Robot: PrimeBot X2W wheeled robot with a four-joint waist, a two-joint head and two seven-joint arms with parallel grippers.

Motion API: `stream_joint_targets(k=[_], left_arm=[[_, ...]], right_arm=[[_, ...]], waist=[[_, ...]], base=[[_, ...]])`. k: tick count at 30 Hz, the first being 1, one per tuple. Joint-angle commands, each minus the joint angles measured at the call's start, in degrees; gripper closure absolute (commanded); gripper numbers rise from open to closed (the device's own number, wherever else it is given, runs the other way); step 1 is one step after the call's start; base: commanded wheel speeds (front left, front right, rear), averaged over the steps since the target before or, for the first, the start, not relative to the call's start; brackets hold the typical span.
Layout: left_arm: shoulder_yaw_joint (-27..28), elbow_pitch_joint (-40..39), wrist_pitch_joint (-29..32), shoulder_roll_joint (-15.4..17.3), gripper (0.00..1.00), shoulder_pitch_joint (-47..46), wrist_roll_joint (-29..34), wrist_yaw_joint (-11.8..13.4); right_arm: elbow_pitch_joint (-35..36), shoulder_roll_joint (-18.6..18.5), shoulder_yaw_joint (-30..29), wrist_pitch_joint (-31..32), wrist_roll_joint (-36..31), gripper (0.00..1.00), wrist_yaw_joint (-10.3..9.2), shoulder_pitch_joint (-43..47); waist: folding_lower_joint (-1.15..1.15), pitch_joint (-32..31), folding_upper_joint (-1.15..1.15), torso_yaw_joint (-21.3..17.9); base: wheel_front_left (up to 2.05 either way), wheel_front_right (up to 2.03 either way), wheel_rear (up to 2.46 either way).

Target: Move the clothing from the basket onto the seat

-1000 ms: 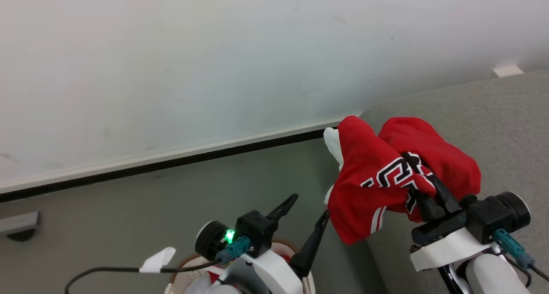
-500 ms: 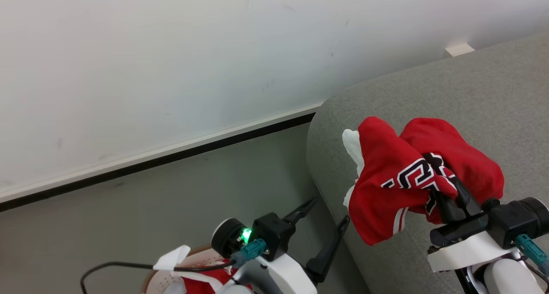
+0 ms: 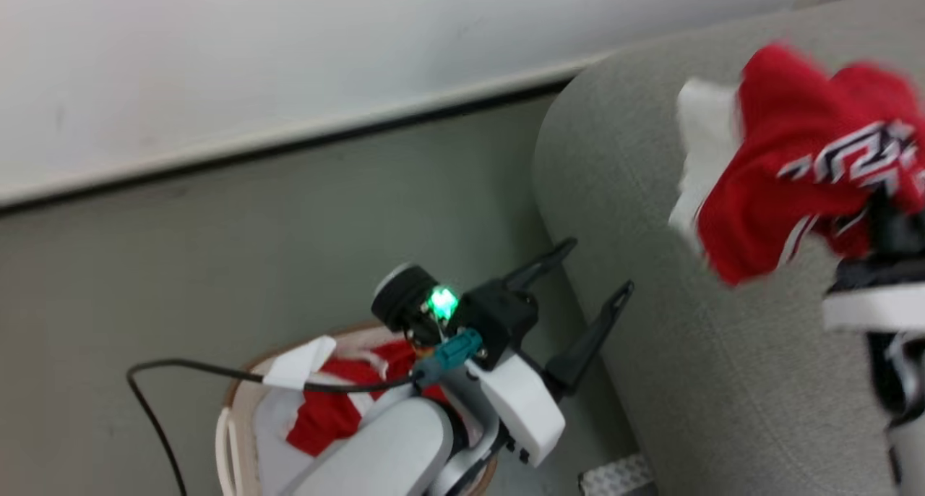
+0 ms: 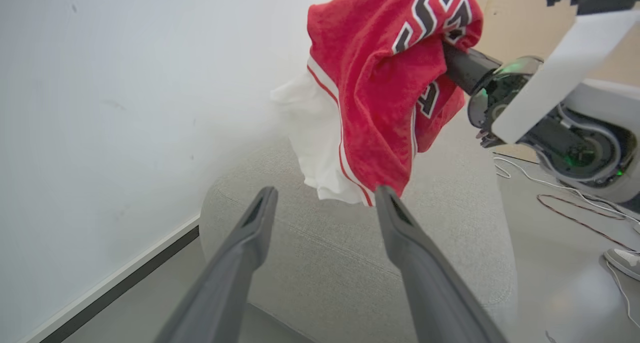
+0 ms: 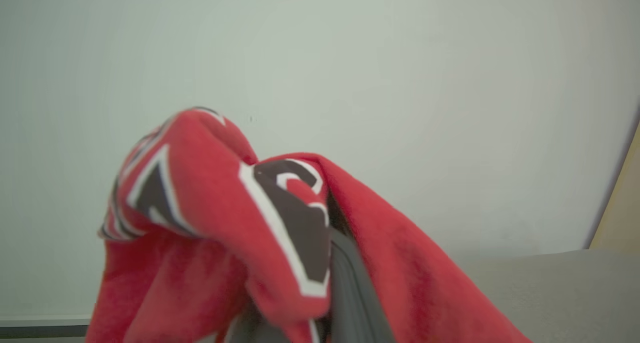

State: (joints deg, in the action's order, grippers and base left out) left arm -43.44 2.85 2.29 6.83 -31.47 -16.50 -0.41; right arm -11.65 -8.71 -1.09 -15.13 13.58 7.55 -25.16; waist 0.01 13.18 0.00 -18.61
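1. Fingers (image 5: 350, 288) of the right gripper (image 4: 462, 65) are pinched almost together on a red sports garment with white stripes and black-and-white block lettering (image 3: 780, 192). It drapes over them in a loose bundle.
2. That garment hangs in the air above the rounded end of the large light-grey fabric sofa (image 3: 650, 279). Its lower hem is close over the upholstery, and whether it touches cannot be told.
3. A white piece of cloth (image 4: 315, 133) hangs with it, on the side toward the wall.
4. More red-and-white clothing (image 3: 340, 409) lies in the small cream-white oval plastic basket with a brown rim (image 3: 230, 424). The basket stands on the floor just beside the sofa's end.
5. Over the gap between basket and sofa, the left gripper (image 3: 600, 266) has its long dark fingers spread wide. They hold nothing and point toward the sofa.
6. A black cable with a white tag (image 3: 296, 362) runs from the left wrist across the basket.
7. Beyond lie the grey floor (image 3: 144, 264) and a white wall with a dark baseboard (image 3: 289, 143).
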Motion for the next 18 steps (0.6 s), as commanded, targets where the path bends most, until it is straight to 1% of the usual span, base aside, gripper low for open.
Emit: stream_joint_targets(k=[1, 5, 7, 9, 10, 11, 13, 16, 18], left_arm=[[0.1, -0.5, 0.5, 0.5, 0.0, -2.7, 1.0, -0.6], [0.6, -0.7, 0.5, 0.1, 0.0, -7.3, 1.9, -1.5], [0.7, -0.4, 0.4, -0.2, 0.0, -9.2, 2.3, -1.8], [0.8, -0.1, 0.2, -0.4, 0.0, -10.7, 2.5, -2.0], [0.8, -0.1, 0.2, -0.4, 0.0, -10.7, 2.5, -2.0], [0.9, 0.1, 0.1, -0.5, 0.0, -11.4, 2.5, -2.0], [1.0, 0.5, -0.3, -0.7, 0.0, -12.4, 2.5, -2.1], [1.1, 1.2, -1.3, -1.1, 0.0, -13.3, 2.4, -2.0], [1.2, 1.8, -2.1, -1.4, 0.0, -13.1, 1.8, -1.6]], right_arm=[[-1.1, -1.0, -2.4, 0.0, -1.0, 1.0, -0.13, -4.7], [-5.8, -3.2, -7.7, 0.1, -0.2, 1.0, -0.13, -13.3], [-8.8, -5.2, -10.3, 0.7, -1.0, 1.0, -0.12, -17.9], [-12.1, -6.9, -12.5, 1.7, -1.8, 1.0, -0.12, -22.1], [-12.1, -6.9, -12.5, 1.7, -1.8, 1.0, -0.12, -22.1], [-13.8, -8.0, -13.6, 2.4, -2.2, 1.0, -0.12, -24.1], [-17.6, -10.8, -15.2, 4.0, -3.5, 1.0, -0.13, -27.7], [-23.7, -14.8, -20.0, 5.3, -7.2, 1.0, -0.13, -32.3], [-27.4, -16.1, -23.7, 5.0, -10.4, 1.0, -0.12, -34.1]], waist=[[-0.01, 9.4, 0.0, 3.9], [-0.01, 15.6, 0.0, 6.3], [-0.01, 18.2, 0.0, 7.6], [-0.01, 20.1, 0.0, 8.7], [-0.01, 20.1, 0.0, 8.7], [-0.01, 21.0, 0.0, 9.3], [-0.01, 22.5, 0.0, 10.3], [-0.01, 23.8, 0.0, 12.0], [-0.01, 24.0, 0.0, 13.1]], base=[[0.0, 0.0, 0.0], [0.0, 0.0, 0.0], [0.0, 0.0, 0.0], [0.0, 0.0, 0.0], [0.0, 0.0, 0.0], [0.0, 0.0, 0.0], [0.0, 0.0, 0.0], [0.0, 0.0, 0.0], [0.0, 0.0, 0.0]])
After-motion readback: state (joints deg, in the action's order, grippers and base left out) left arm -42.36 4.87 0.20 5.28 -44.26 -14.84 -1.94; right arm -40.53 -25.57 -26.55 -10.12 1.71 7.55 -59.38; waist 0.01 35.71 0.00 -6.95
